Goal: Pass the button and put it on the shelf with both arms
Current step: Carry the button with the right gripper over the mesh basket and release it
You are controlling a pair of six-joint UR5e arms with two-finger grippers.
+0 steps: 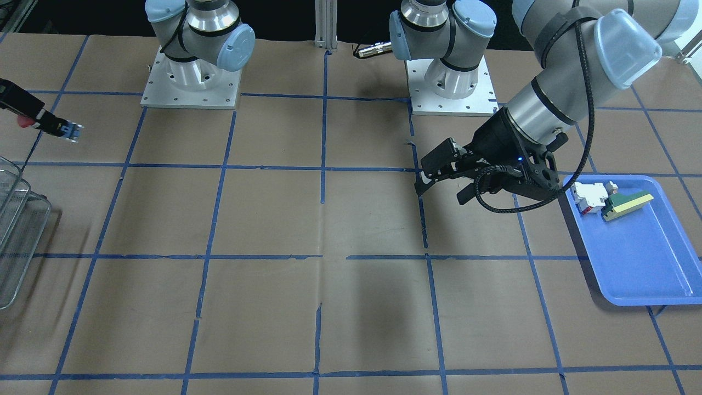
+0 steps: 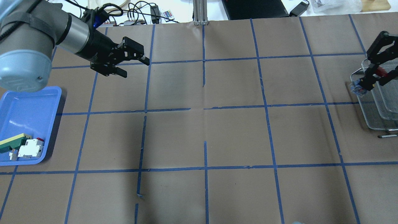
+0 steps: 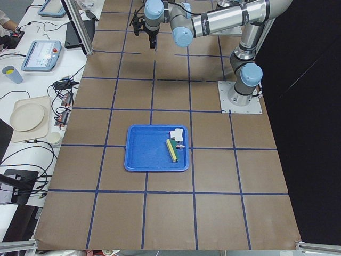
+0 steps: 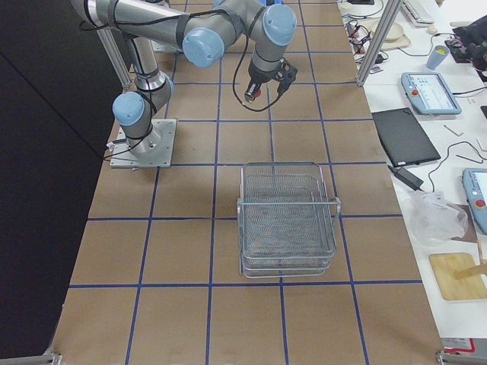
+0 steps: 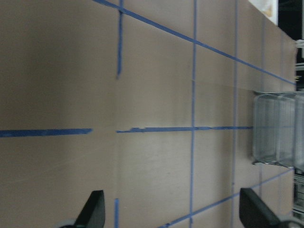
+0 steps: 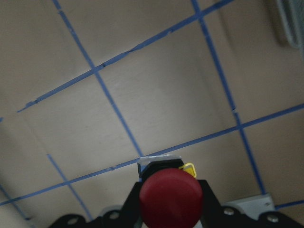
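My right gripper (image 2: 374,79) is shut on the button (image 2: 357,88) and holds it in the air over the near-left corner of the wire-mesh shelf (image 2: 379,118). In the front view the button's silvery-blue end (image 1: 70,131) sticks out of the gripper (image 1: 33,116) above and behind the shelf (image 1: 16,241). The right wrist view shows the red cap (image 6: 171,197) between the fingers. My left gripper (image 2: 135,67) is open and empty above the table, between the tray and the middle. It also shows in the front view (image 1: 443,192) and in the left wrist view (image 5: 173,213).
A blue tray (image 2: 28,102) at the table's left end holds a white-and-red block (image 2: 30,148) and a green-and-yellow wedge (image 2: 12,143). Brown paper with blue tape lines covers the table. The shelf also shows in the right side view (image 4: 288,220).
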